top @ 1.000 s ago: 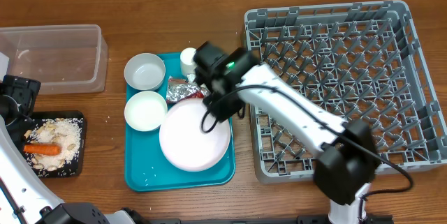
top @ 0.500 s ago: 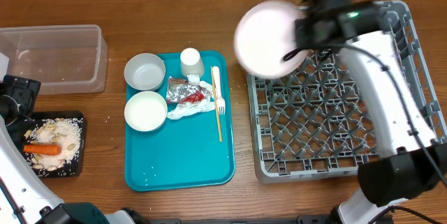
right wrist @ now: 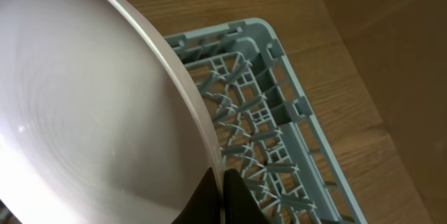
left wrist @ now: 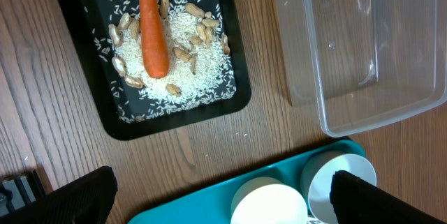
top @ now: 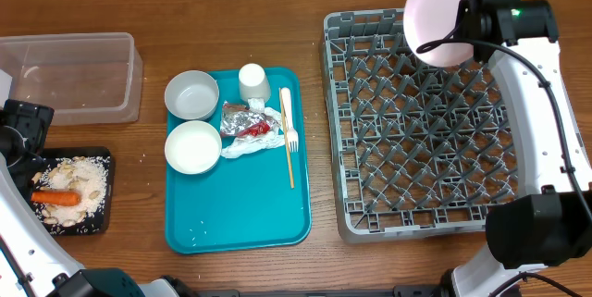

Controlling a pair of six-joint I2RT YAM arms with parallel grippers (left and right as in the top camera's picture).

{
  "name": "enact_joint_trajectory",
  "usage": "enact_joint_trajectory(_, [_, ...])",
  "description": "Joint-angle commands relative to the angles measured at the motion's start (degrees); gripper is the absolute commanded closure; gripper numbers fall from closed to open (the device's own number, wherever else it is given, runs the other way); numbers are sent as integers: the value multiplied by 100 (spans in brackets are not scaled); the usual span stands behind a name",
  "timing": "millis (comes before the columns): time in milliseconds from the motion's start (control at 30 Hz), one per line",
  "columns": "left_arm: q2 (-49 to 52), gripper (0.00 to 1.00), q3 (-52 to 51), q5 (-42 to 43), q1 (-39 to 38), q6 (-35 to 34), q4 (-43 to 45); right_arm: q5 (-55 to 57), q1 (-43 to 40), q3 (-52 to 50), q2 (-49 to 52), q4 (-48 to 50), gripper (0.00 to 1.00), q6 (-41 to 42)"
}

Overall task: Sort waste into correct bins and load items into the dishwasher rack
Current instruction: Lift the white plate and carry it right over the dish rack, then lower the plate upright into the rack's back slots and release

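Observation:
My right gripper [top: 474, 21] is shut on the rim of the white-pink plate [top: 437, 15] and holds it tilted above the far part of the grey dishwasher rack [top: 435, 195]; the right wrist view shows the plate [right wrist: 91, 105] pinched in the fingers [right wrist: 222, 196] over the rack [right wrist: 279, 126]. Two white bowls [top: 191, 94] [top: 193, 146], a cup [top: 252, 81], a fork [top: 289, 135], the foil wrapper [top: 246, 122] and a napkin [top: 250, 144] lie on the teal tray. The carrot [left wrist: 152, 28], nuts and rice lie in the black tray [left wrist: 126, 123]. My left gripper [left wrist: 223, 196] is open above the black tray's edge.
The clear tub [top: 69, 77] stands at the far left with only a few crumbs in it; the left wrist view shows it [left wrist: 363, 49] beside the black tray. The teal tray [top: 240, 214] lies in the middle. Cardboard walls stand behind the rack.
My right gripper lifted the plate off the teal tray and carried it right and back to above the rack's far part. The fork and napkin came into view. The left arm stayed still.

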Motion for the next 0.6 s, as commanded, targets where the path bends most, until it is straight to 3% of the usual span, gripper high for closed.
enact_joint_trajectory(0, [39, 0, 66, -81, -2, -42, 4, 555, 20, -273, -114, 131, 96, 179])
enact_joint_trajectory(567, [39, 0, 66, -83, -2, -42, 4, 796, 461, -778, -114, 302, 96, 389])
